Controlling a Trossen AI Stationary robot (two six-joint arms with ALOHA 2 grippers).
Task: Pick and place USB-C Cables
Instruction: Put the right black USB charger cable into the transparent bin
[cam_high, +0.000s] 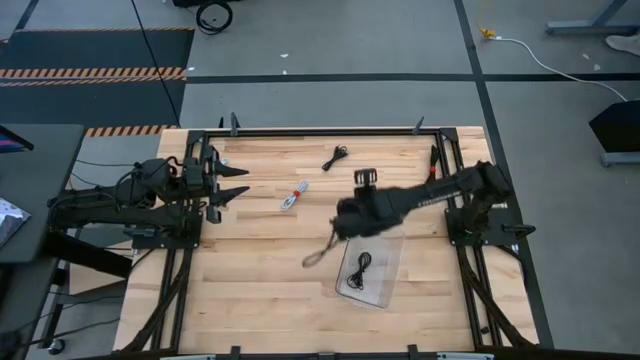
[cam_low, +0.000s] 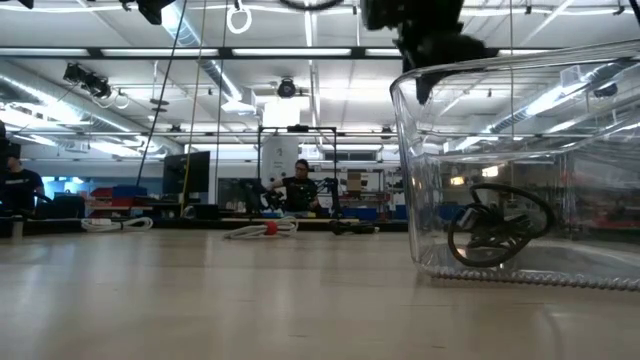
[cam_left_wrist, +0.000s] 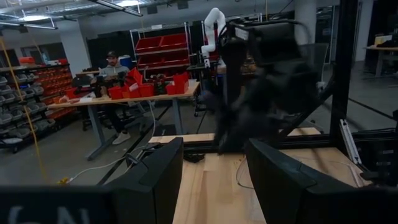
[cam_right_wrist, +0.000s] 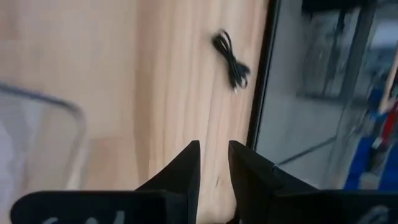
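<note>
— Where are the cables?

— One black coiled USB-C cable (cam_high: 359, 271) lies inside the clear plastic rectangular bin (cam_high: 389, 285) on the pale wooden table (cam_high: 260, 290), toward the right arm's side. A second black coiled cable (cam_high: 334, 157) lies near the table's far edge, well apart from everything. A white-and-red bundled cable (cam_high: 292, 197) sits near the middle, between the two arms.

— And the right gripper's jaws?

— In the wrist view its fingers (cam_right_wrist: 186, 168) stand almost together, a narrow slit between them. They hold nothing.

— The left one?

— The left gripper (cam_high: 236, 193) waits at the table's left edge, fingers (cam_left_wrist: 155, 180) part open, holding nothing.

— Room to move?

— Bare wood stretches across the near left part of the table. A black frame rail (cam_right_wrist: 261, 81) borders the far edge.
</note>
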